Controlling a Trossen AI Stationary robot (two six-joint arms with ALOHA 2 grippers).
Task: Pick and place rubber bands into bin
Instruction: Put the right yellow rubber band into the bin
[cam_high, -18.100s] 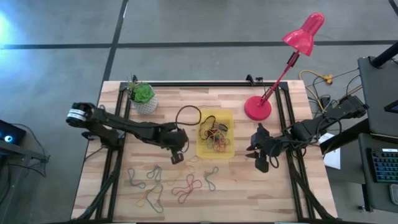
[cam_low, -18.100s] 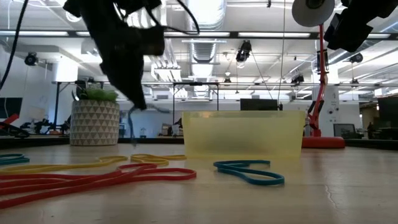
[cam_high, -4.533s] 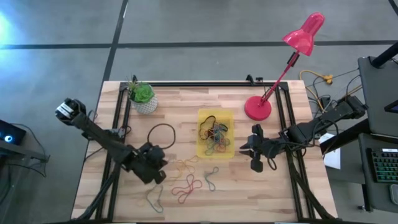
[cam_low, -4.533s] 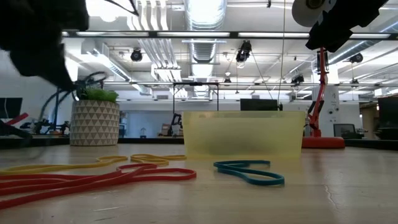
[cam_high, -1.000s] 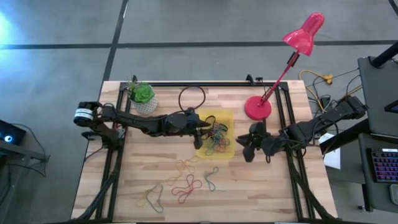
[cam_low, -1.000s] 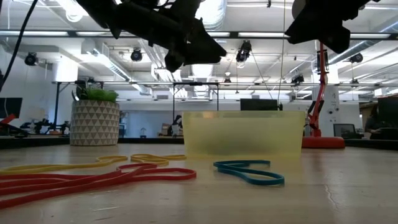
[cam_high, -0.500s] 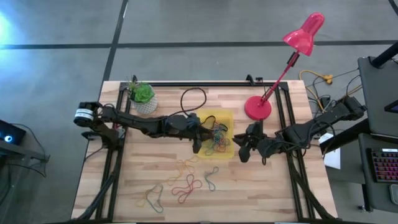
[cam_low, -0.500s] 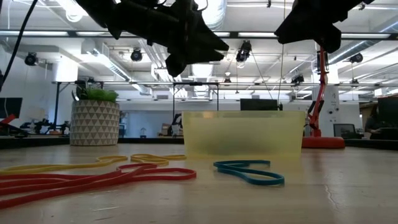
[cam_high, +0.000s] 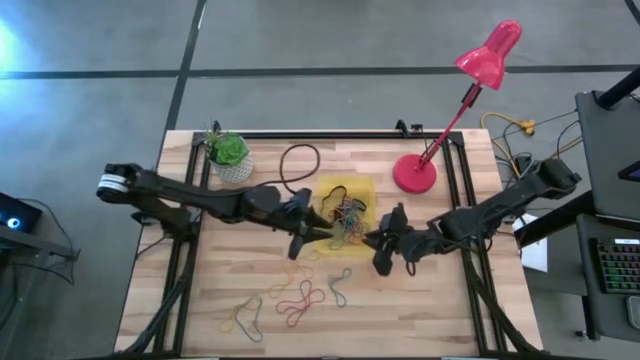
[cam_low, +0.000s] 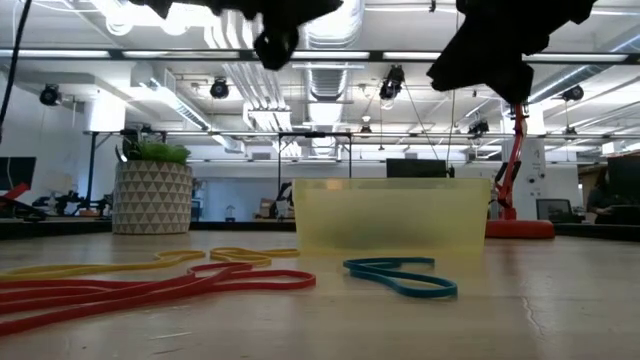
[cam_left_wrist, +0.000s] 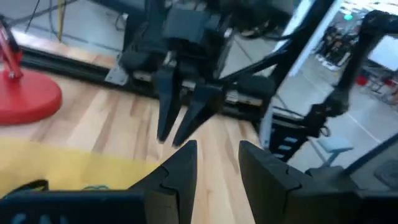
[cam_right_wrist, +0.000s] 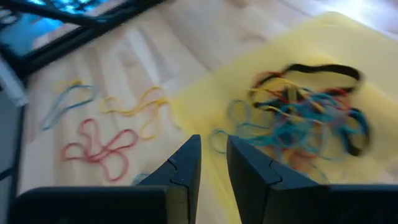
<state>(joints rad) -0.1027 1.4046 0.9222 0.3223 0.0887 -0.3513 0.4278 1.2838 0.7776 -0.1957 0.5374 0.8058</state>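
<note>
While I look from above, the bin (cam_high: 347, 214) holds tangled rubber bands (cam_high: 345, 220) — left gripper (cam_high: 312, 231) at its near-left corner, right gripper (cam_high: 381, 243) beside its right. Wrist views: both jaws parted, gripping nothing.

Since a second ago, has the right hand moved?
Yes. In the high view the right hand has shifted away from the red lamp base, toward the near right corner of the yellow tray.

low view: both arms cut off at top | bin (cam_low: 390, 215) contents hidden behind cloudy wall
</note>
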